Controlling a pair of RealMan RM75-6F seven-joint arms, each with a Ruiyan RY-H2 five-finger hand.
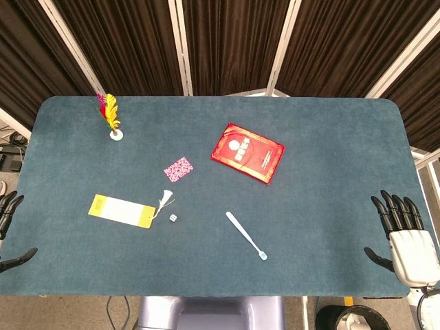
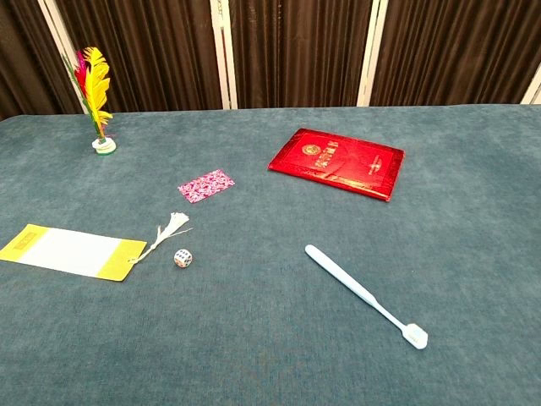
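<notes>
Both hands lie at the table's edges, fingers spread, holding nothing; the right hand is nearest the toothbrush. Left hand lies near the yellow bookmark; a die sits beside it.

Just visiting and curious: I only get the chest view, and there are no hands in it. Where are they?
Observer: The head view shows the right hand at the right edge of the table, fingers spread, holding nothing.
Operator: And the other one?
Observer: The left hand is at the left edge, mostly cut off by the frame. The fingers that show are apart and empty.
Operator: What is closest to each?
Observer: The toothbrush is nearest the right hand and the bookmark nearest the left. Neither is touched.
</notes>
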